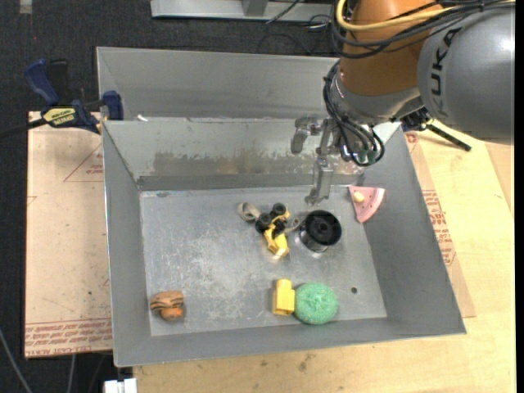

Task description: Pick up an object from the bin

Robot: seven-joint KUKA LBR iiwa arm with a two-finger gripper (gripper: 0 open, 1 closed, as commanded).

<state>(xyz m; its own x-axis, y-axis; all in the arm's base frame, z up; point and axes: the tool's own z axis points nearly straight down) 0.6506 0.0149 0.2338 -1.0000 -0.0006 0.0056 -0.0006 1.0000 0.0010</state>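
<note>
My gripper [311, 174] hangs over the bin's back right part, its two metal fingers apart and nothing between them. Just below its lower fingertip stands a black round cup-like piece [321, 230] on the bin floor. To the right of the gripper a pink wedge [366, 203] leans against the bin's right slope. To the left of the black piece lies a small tangle of yellow and black parts [274, 223] with a beige ring at its left end.
A yellow block [283, 296] and a green fuzzy ball [315, 303] lie side by side near the front wall. A brown rounded lump [168, 304] sits in the front left corner. The arm comes in from the upper right.
</note>
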